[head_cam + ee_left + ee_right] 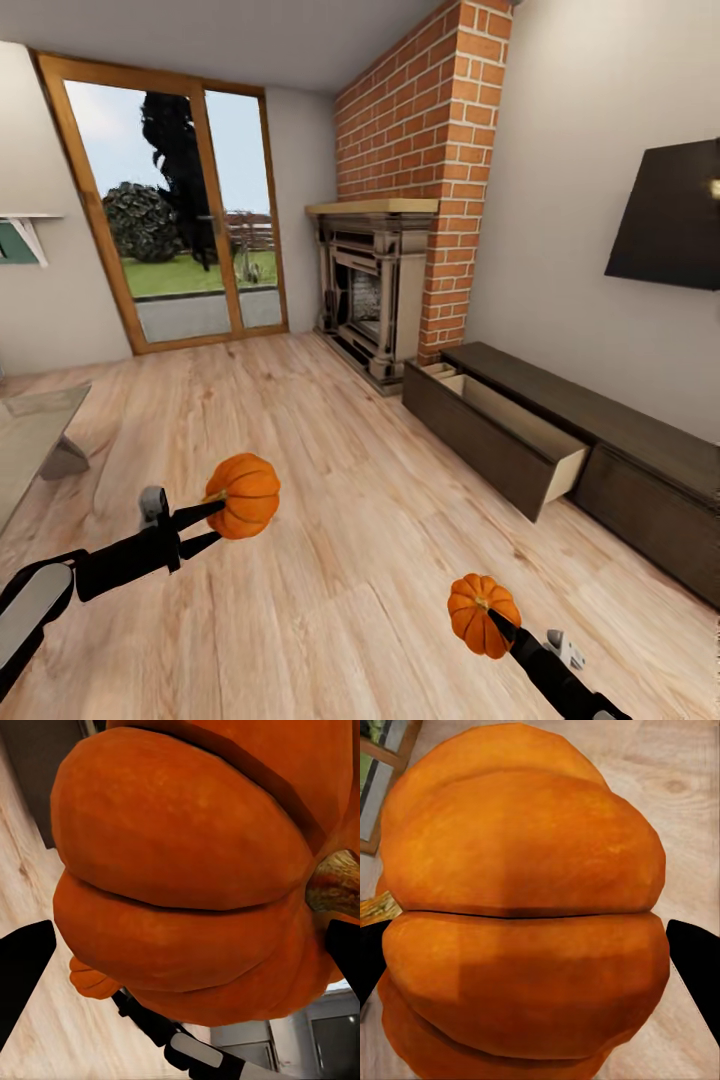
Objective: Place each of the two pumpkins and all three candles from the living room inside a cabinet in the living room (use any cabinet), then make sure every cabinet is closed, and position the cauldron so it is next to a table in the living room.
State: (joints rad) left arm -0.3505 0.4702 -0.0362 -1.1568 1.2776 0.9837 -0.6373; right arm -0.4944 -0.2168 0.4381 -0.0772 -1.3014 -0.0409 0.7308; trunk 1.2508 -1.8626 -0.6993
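The left gripper (pixel 212 527) is clamped on one pumpkin (pixel 246 495), and the right gripper (pixel 497 621) is clamped on the other pumpkin (pixel 481 612). Both hang above the wooden floor (pixel 330 470). The cabinet (pixel 600 460) along the wall has one drawer (pixel 505 425) pulled out.

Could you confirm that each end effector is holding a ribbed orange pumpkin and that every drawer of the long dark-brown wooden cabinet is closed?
Not quite: one drawer of the long dark-brown wooden cabinet stands pulled out, its pale inside showing in the head view. The rest holds: the left end effector and right end effector each hold a ribbed orange pumpkin.
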